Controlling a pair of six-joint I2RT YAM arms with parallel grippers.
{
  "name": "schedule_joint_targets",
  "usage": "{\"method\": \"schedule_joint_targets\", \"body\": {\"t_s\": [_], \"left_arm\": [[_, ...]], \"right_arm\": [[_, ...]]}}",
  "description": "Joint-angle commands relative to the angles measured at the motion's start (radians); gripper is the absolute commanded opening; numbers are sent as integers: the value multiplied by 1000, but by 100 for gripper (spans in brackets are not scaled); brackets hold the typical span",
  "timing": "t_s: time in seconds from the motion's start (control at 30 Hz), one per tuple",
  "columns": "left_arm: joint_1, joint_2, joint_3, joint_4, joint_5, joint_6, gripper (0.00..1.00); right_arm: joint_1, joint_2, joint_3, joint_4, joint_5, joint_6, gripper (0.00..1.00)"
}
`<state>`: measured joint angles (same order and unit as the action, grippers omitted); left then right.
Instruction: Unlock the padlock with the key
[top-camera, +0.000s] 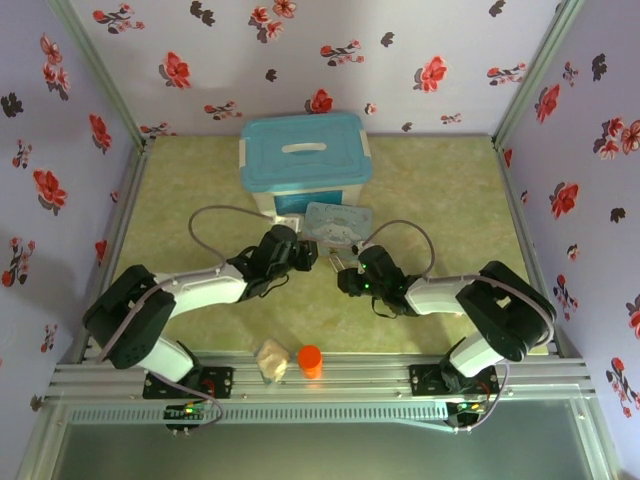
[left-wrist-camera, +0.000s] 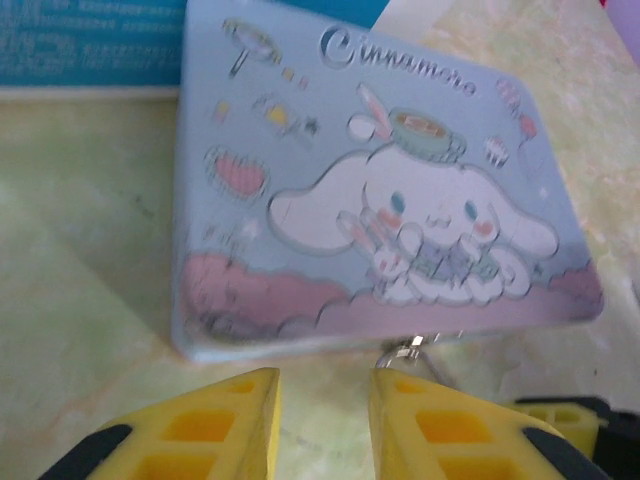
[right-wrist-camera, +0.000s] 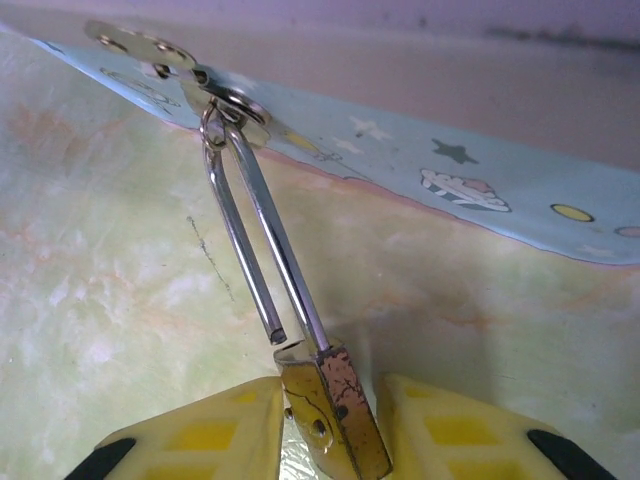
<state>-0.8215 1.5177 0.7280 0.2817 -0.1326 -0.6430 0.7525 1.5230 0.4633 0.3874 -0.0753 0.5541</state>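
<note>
right fingers (right-wrist-camera: 440, 430) parted around one padlock (right-wrist-camera: 335, 420) | left fingers (left-wrist-camera: 230, 425) parted | one tin (left-wrist-camera: 380, 180)

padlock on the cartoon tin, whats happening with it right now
The right gripper is part open around the brass body of the padlock, whose shackle is hooked through the clasp ring on the cartoon tin. One shackle leg looks to be out of the body, so it may already be open. The left gripper sits at the tin's front edge, fingers slightly apart, nothing between them.
</note>
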Motion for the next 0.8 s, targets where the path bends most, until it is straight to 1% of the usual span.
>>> {"method": "schedule_joint_targets", "body": {"t_s": [0.0,0.1,0.17,0.27,0.37,0.43,0.5,0.6,0.67,0.77], "left_arm": [[13,23,73,-49,-27,71,29],[16,40,100,-59,-27,77,29],[16,44,109,-72,-27,76,29],[16,41,110,-80,-24,71,29],[7,48,75,-16,15,35,29],[-7,61,48,26,33,14,29],[-16,65,22,58,32,-8,29],[-16,50,-11,84,31,-31,29],[-15,24,2,49,17,-3,30],[-14,2,61,-37,-35,63,38]], "right_arm": [[-3,-18,1,-42,11,13,27],[-5,-23,-5,-20,-12,26,21],[-14,-41,-25,16,-45,66,18],[-24,-69,-41,42,-93,106,18],[-41,-60,-58,108,-161,146,18],[-61,-34,-80,192,-200,182,16],[-74,-11,-82,225,-214,196,13],[-74,3,-63,183,-175,190,11],[-73,-3,-43,103,-106,188,9],[-72,-17,-63,108,-35,228,6]]}}
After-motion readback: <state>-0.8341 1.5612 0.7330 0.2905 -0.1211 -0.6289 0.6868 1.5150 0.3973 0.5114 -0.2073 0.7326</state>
